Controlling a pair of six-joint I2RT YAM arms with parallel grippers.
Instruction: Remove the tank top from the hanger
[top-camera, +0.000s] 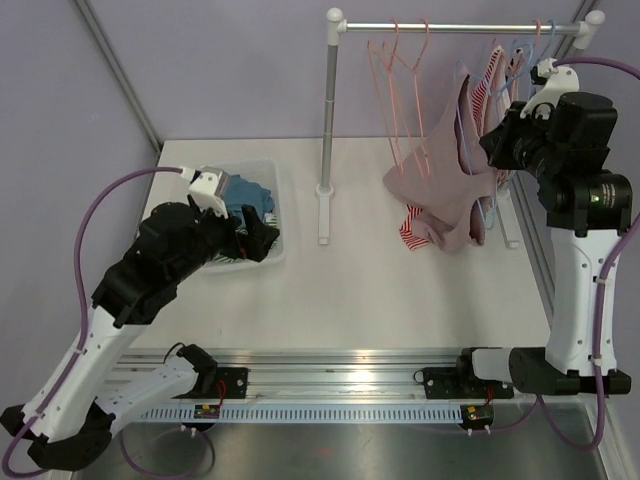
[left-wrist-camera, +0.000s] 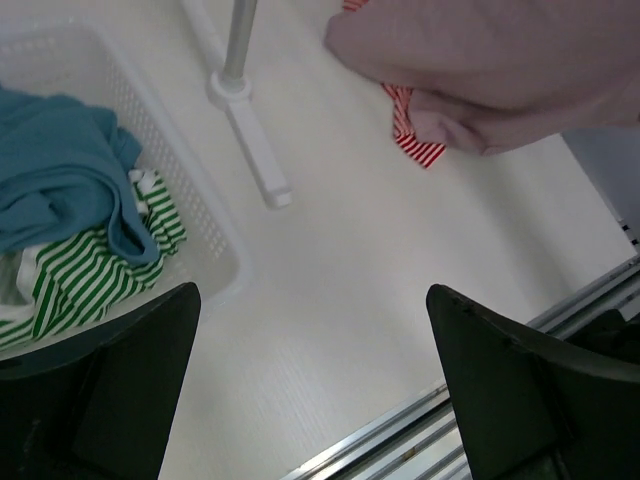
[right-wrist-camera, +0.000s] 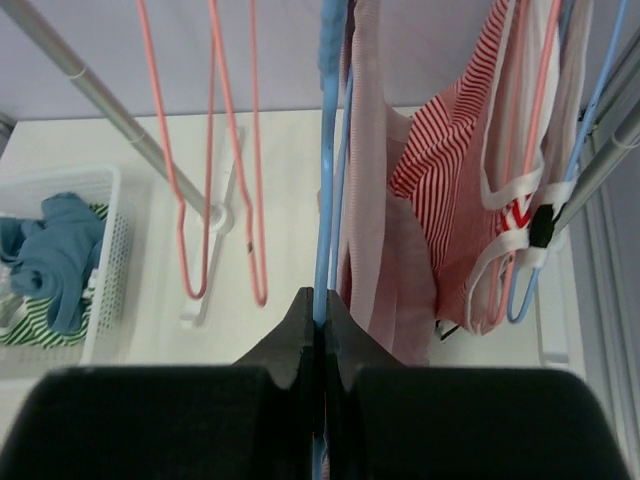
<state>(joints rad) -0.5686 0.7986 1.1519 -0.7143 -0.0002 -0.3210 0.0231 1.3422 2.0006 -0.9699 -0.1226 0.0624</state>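
Note:
A pale pink tank top (top-camera: 440, 185) hangs from a blue hanger (top-camera: 462, 110) on the rail (top-camera: 450, 28), its hem hanging clear above the table. In the right wrist view the blue hanger (right-wrist-camera: 325, 170) runs down between my right gripper's (right-wrist-camera: 320, 302) closed jaws, with the pink top (right-wrist-camera: 375, 230) just right of it. My right gripper (top-camera: 490, 148) is up at the rack, shut on the hanger. My left gripper (top-camera: 262, 235) is open and empty, well above the table beside the basket; in its wrist view (left-wrist-camera: 312, 300) only bare table lies between its jaws, with the pink top (left-wrist-camera: 500, 60) far ahead.
A red-striped tank top (top-camera: 490, 80) hangs on a pink hanger right of the pink one. Empty pink hangers (top-camera: 400, 90) hang to the left. The rack's post (top-camera: 327, 110) stands mid-table. A white basket (top-camera: 272, 175) holds blue and green-striped clothes.

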